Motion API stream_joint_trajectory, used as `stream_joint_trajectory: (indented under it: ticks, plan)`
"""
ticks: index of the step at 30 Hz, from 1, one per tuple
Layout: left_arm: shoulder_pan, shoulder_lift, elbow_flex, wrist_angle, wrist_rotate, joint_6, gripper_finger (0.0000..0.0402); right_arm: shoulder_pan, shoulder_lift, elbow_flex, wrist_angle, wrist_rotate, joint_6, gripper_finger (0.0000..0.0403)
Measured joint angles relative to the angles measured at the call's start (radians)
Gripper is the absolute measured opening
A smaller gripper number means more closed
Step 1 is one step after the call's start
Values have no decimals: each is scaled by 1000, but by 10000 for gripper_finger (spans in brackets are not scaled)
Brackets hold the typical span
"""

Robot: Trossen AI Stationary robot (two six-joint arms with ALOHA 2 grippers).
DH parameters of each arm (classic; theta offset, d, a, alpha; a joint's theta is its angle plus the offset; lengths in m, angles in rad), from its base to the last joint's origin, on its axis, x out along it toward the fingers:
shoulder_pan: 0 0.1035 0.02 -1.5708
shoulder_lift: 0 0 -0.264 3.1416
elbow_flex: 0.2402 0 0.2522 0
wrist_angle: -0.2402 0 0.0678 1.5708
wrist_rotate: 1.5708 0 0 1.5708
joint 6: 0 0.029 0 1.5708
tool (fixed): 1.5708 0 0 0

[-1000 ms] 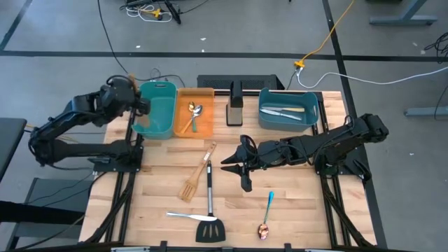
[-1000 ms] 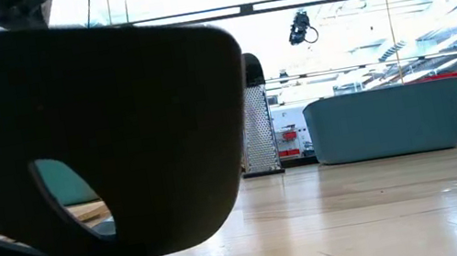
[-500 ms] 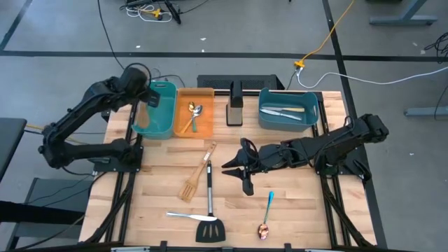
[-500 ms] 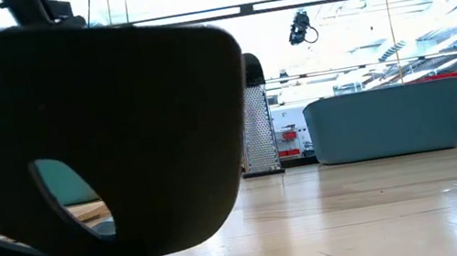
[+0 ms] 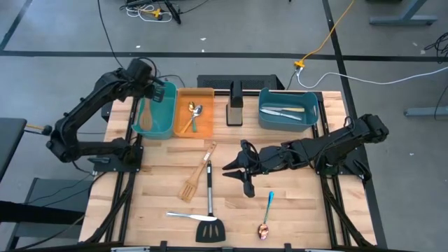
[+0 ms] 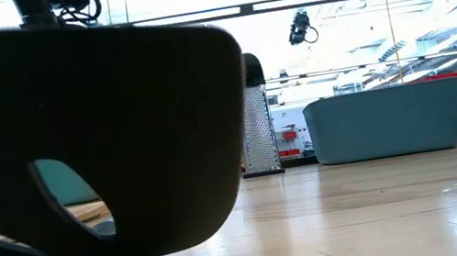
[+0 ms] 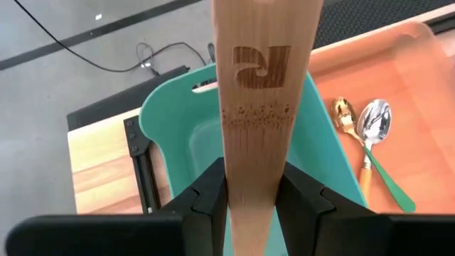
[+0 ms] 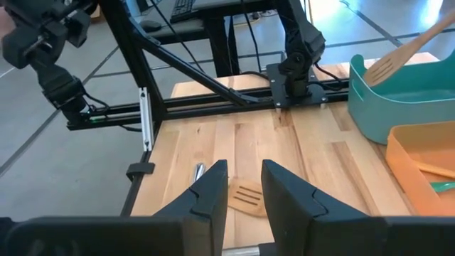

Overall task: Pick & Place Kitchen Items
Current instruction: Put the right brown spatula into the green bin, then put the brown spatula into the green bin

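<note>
Utensils are split between bins and table: in the high view a pale spatula (image 5: pixel 146 116) is clamped by its handle in the left gripper (image 5: pixel 152 92), upper left of the frame, and hangs blade-down over the teal bin (image 5: pixel 165 112), apparently so it can be dropped inside. The left wrist view shows the two fingers (image 7: pixel 213 186) pressed on either side of the wooden handle, with the teal bin right beneath. Next to it, the orange bin (image 5: pixel 204 94) already holds a gold spoon (image 5: pixel 192 108) and a green-handled spoon (image 5: pixel 194 117), and the blue bin (image 5: pixel 311 116) at upper right holds two knives (image 5: pixel 282 110), which suggests sorting by kind. A grater (image 5: pixel 235 103) stands between the orange and blue bins. Not yet sorted, in the lower centre, lie a slotted wooden spatula (image 5: pixel 197 175), a black turner (image 5: pixel 209 210), a silver knife (image 5: pixel 184 216) touching the turner's handle, and, lower right, a blue-handled spoon (image 5: pixel 269 204) with a copper bowl (image 5: pixel 264 230). The right gripper (image 5: pixel 236 170) sits mid-frame just right of the turner's handle, its fingers parted with nothing between them, likely waiting its turn. The table (image 5: pixel 308 210) is pale butcher-block wood on a black frame, set on a grey floor crossed by cables. In the low view, the room behind shows ceiling strip lights and distant shelving.
</note>
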Motion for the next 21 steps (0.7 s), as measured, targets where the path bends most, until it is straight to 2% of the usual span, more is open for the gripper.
stream_joint_trajectory:
  ticks: [7,14,21]
  plan:
    - [0,60,0,0,-11,-1,98,0,0,0,-14,0,0,98]
    - [0,94,0,8,-41,-26,159,0,0,0,-17,0,-5,98]
    - [0,94,0,16,-48,-25,163,0,0,0,-21,0,-6,97]
